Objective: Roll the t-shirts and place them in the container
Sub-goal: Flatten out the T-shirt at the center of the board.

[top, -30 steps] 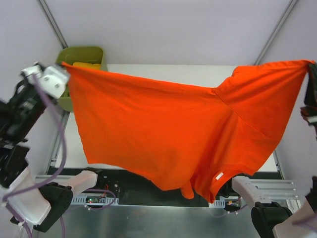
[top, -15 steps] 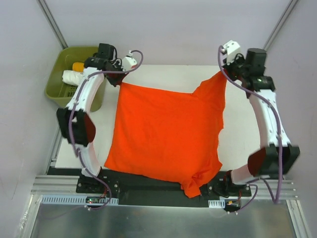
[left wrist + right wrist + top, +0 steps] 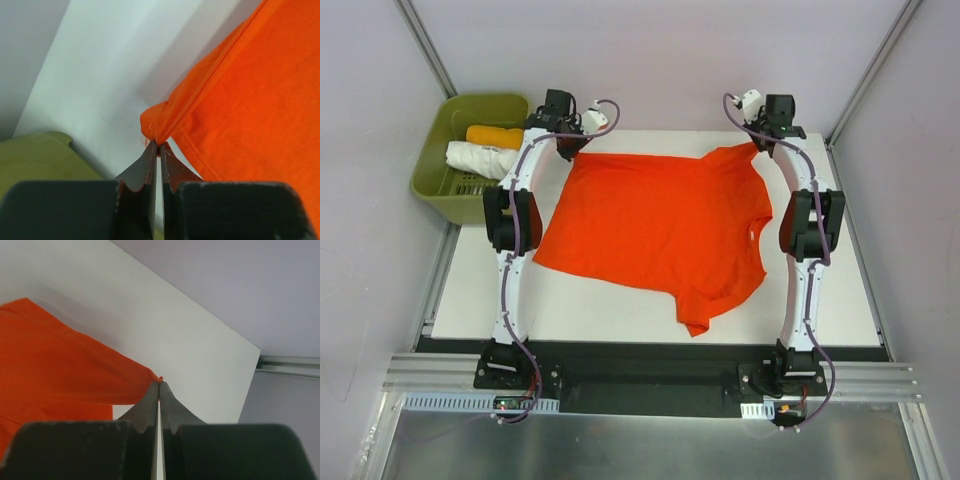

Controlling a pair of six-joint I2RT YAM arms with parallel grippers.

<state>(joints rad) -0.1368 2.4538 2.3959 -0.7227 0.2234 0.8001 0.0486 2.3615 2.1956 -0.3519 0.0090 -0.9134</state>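
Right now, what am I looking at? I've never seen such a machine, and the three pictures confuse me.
These are two robot arms, the left arm and the right arm, bolted at the near edge of a white table. The wide picture looks down from above; the other two come from a camera on each wrist, showing its dark fingers up close. An orange t-shirt lies spread on the table. The left gripper is shut on one far corner, the right gripper on the other. A green bin at the left holds rolled cloths.
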